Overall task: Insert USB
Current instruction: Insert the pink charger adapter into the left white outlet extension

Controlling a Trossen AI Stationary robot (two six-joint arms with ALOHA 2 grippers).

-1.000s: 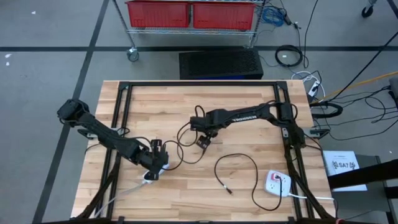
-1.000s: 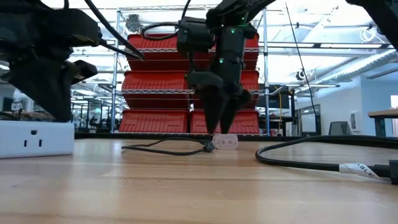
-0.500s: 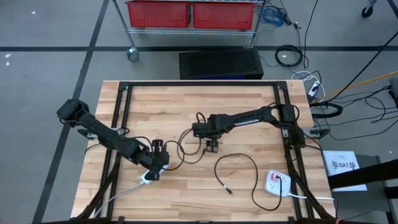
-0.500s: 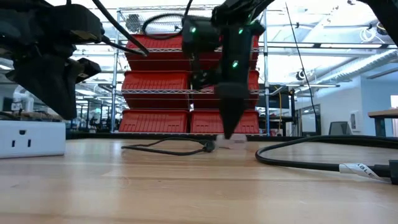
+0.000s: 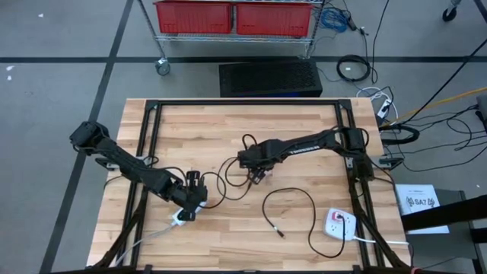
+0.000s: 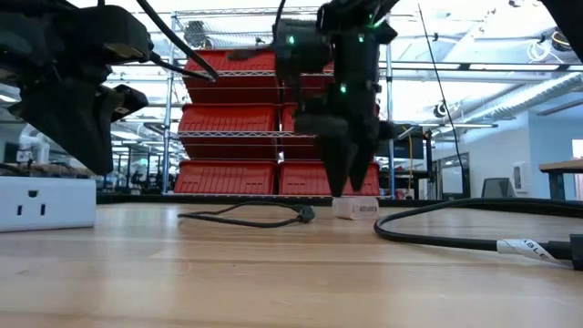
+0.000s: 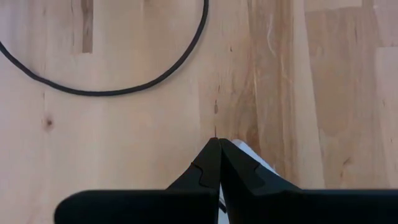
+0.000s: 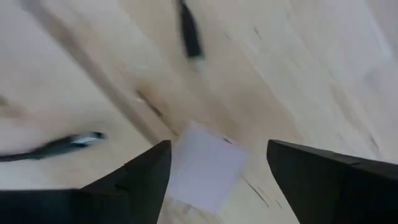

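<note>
Step in hand, as I'm reading it: pick-up, nothing is being inserted yet.

- Nearest the front edge: white power strip (image 5: 340, 223) is lying flat on the table (image 5: 228, 129), and a black cable (image 5: 293, 194) is looping beside it with its loose end (image 5: 279, 231) resting free, well apart from both grippers.
- Left gripper (image 5: 192, 199) is hanging just above a second white outlet block (image 6: 46, 202). Fingers are pressed together, and I can't tell if they're pinching anything.
- Right gripper (image 5: 259, 175) is working mid-table, pointing down, fingers spread, straddling a small white block (image 8: 202, 165) without touching it.
- A dark USB plug (image 8: 191, 34) is lying near that block, ungripped.

Next move: the right arm is needing to drop, centre and close squarely. The block looks light, so an off-centre pinch is likely just sliding it.

Beyond the table, red bins (image 5: 232, 17) are sitting on a wire shelf (image 6: 273, 135). I can't tell what they're holding.
</note>
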